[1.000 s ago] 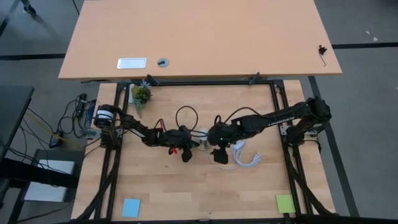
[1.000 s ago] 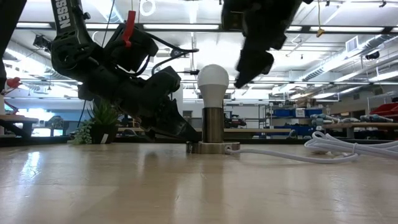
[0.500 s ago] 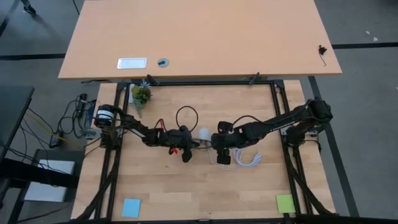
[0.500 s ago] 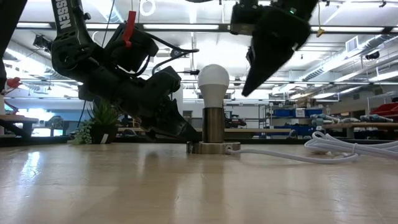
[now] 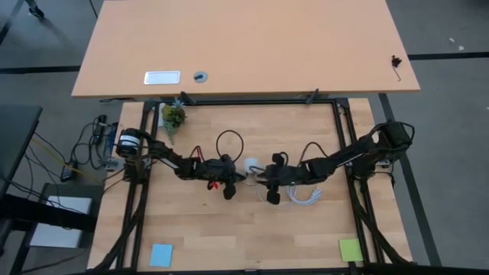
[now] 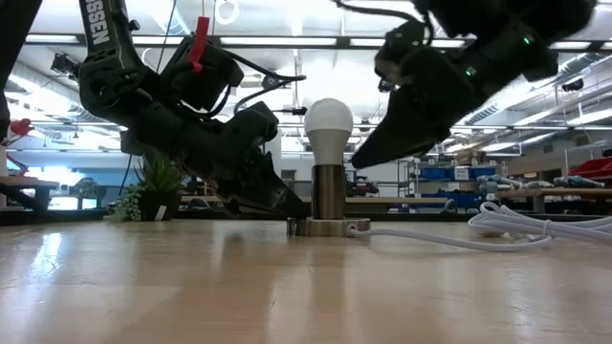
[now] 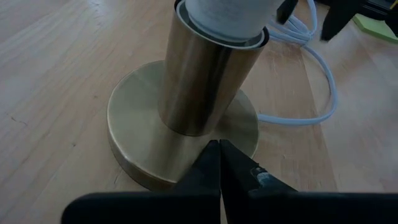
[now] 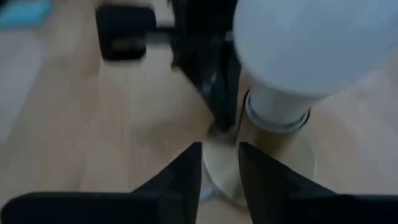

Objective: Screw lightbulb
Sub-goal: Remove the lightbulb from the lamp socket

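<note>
Only one piece of lettering can be read. In the low view, white capital letters run down the dark left arm at the upper left; the visible part reads "SSEN", and the start of the word is cut off by the picture's top edge. The white plate on the far bench in the high view is too small to show any writing. The blue note and the green note on the near bench show no writing.
</note>
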